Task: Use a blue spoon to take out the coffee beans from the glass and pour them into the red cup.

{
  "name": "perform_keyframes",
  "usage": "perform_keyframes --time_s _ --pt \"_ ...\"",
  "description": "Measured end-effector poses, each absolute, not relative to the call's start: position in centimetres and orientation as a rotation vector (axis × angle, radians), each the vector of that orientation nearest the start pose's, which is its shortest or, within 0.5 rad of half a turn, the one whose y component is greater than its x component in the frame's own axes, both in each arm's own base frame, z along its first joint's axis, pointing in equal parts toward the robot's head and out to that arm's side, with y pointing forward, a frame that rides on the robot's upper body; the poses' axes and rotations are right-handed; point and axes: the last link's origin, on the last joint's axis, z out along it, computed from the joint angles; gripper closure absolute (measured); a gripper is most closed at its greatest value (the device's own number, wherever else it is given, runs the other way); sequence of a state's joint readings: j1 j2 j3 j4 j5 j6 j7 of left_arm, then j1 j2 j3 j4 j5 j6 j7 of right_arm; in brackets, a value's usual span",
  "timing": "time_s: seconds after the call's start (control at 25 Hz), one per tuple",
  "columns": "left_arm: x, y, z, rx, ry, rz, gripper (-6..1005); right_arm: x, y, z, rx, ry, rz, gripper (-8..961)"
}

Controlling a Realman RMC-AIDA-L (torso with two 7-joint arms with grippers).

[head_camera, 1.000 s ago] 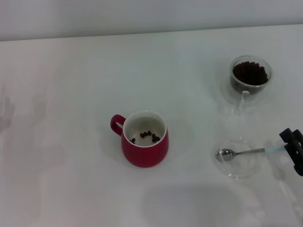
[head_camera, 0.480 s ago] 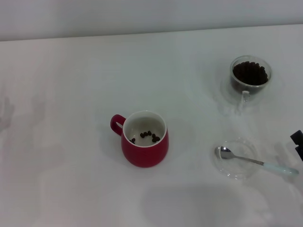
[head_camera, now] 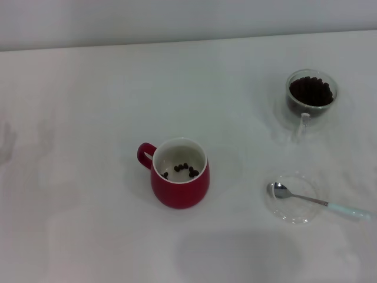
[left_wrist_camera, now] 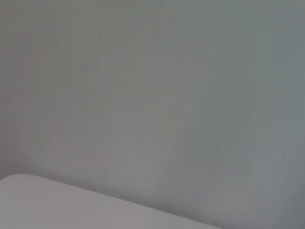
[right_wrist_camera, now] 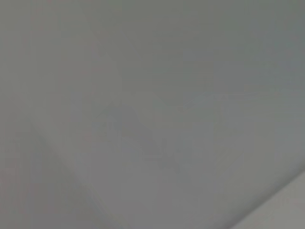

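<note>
Neither pincer is seen in any view, so places cannot be given relative to one and whether either is wide, narrow or holding anything cannot be told; both wrist views are filled by a plain grey surface, with only a pale edge showing at a corner. In the head view a white table [head_camera: 88, 118] is seen with the task's things spread over it. The red cup [head_camera: 178, 173] is stood upright near the middle, its loop handle turned to the robot's left, and a few coffee beans [head_camera: 185, 169] are scattered on its white floor. The glass [head_camera: 311, 97] is placed far back on the robot's right, well apart from the cup, and is filled nearly to the rim with a dark heap of beans; its clear handle is pointed toward the robot. Nearer the robot, on the right, a flat clear saucer [head_camera: 293, 198] is laid on the table. The blue spoon [head_camera: 320, 201] is rested across it, with the silver bowl lying inside the saucer and the pale blue handle stretched past the saucer's rim toward the right edge of the view.
</note>
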State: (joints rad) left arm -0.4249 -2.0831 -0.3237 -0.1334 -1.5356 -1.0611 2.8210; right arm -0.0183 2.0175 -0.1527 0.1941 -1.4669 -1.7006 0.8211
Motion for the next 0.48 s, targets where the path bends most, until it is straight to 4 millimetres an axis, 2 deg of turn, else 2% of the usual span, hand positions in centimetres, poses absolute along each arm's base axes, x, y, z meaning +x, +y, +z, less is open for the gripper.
perform_keyframes --time_s 0.2,0.32,0.48 --pt "-36.9 31.1 -2.1 -1.432 -0.904 -0.687 119 37.7 17.0 2.0 -1.396 0.868 1.177 543" --pt "-36.9 31.1 -2.2 -1.44 -0.902 -0.687 119 36.5 20.0 2.0 -1.496 0.632 1.035 543" --pt "-36.6 31.3 -2.3 -1.447 -0.9 -0.692 119 35.2 22.8 1.4 -1.556 0.374 0.826 544"
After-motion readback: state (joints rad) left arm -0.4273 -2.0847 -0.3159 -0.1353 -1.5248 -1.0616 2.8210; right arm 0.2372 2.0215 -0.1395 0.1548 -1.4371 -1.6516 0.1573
